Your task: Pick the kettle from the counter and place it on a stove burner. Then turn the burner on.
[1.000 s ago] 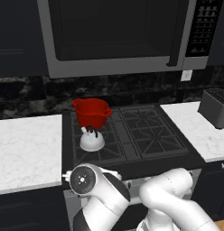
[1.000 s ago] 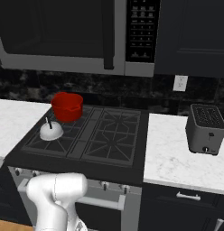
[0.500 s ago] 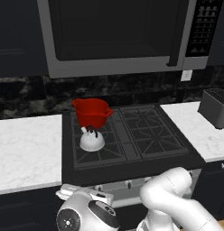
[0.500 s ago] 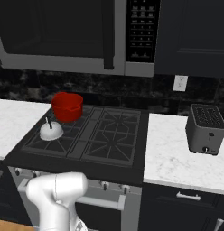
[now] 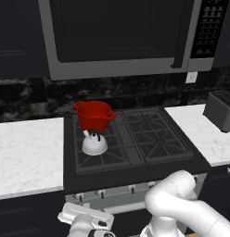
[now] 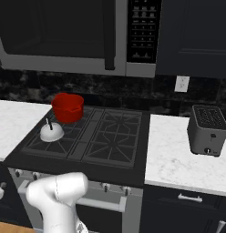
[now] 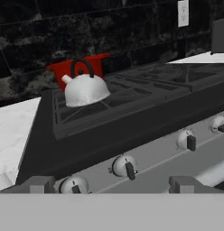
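The small white-silver kettle (image 5: 94, 144) (image 6: 52, 132) (image 7: 85, 90) stands upright on the stove burner (image 5: 89, 160) (image 6: 42, 144) (image 7: 77, 113) at the front left of the black cooktop, just in front of the red pot (image 5: 93, 115). My gripper (image 7: 114, 185) is open and holds nothing. It hangs low in front of the stove, level with the row of knobs, well apart from the kettle. One knob (image 7: 125, 166) sits right ahead between the fingertips, and another knob (image 7: 74, 185) is beside the left fingertip (image 7: 40, 184). My hand (image 5: 85, 216) shows below the stove's front edge.
Two more knobs (image 7: 187, 140) (image 7: 218, 123) run to the right along the stove front. A dark toaster (image 5: 221, 110) (image 6: 207, 129) stands on the right counter. White marble counters (image 5: 24, 152) (image 6: 178, 159) flank the cooktop. A microwave (image 5: 117, 37) hangs above.
My hand has sunk from the cooktop's front edge down to knob height in front of the stove. The kettle and pot have not moved. The jaws stay open.
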